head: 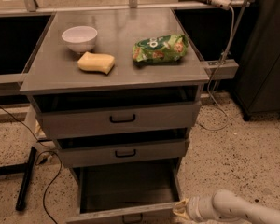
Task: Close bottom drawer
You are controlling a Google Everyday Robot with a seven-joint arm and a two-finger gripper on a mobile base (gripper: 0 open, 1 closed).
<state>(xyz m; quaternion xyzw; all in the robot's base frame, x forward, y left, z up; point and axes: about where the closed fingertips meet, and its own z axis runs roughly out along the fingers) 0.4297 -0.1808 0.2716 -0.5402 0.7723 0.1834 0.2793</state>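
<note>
The bottom drawer (102, 214) of the grey metal cabinet is pulled far out, and its deep grey box is empty. Its front panel with a small black handle (132, 218) lies at the lower edge of the view, partly cut off. My gripper (181, 208) comes in from the lower right on a pale arm (233, 209). Its tip sits at the right end of the bottom drawer's front panel, touching or very close to it. The middle drawer (125, 153) and top drawer (121, 119) each stand slightly open.
On the cabinet top (51, 78) are a white bowl (79, 38), a yellow sponge (96, 62) and a green snack bag (159, 48). Cables and a black stand leg (25, 178) lie on the speckled floor at left. A dark cabinet (266, 50) stands at right.
</note>
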